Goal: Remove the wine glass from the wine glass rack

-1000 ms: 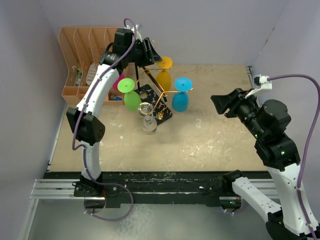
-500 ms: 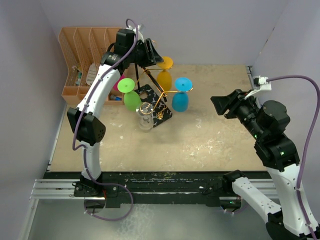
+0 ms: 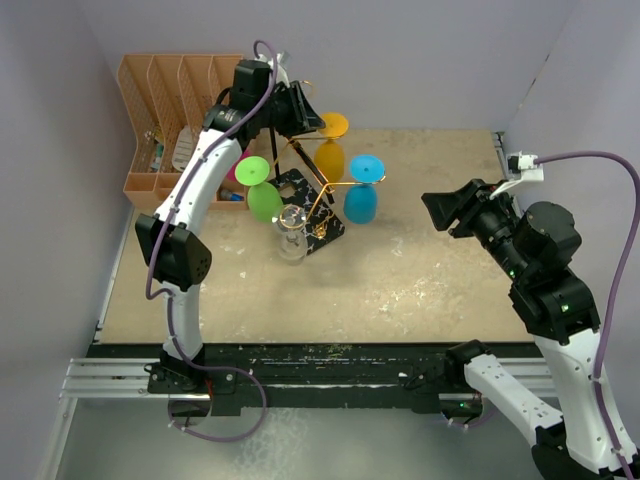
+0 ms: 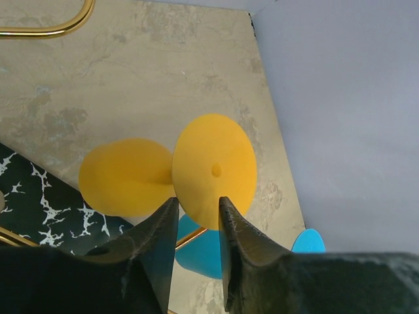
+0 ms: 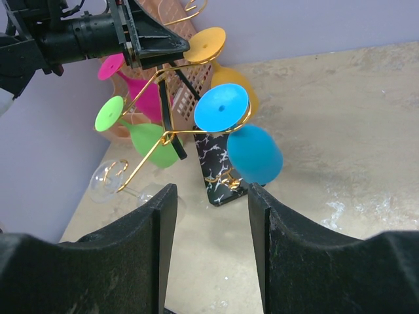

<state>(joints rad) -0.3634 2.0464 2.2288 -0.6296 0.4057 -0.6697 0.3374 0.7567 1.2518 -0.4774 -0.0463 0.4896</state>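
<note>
Wine glass rack (image 3: 327,222) — five glasses (image 3: 360,203) (hanging).

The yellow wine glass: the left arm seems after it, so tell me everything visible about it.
The yellow wine glass is opaque, plastic-looking: round foot, stem, bowl. It hangs upside down, foot uppermost, on the wine glass rack's far side. The left end effector hovers at the foot's rim, jaws apart; contact unclear.
</note>
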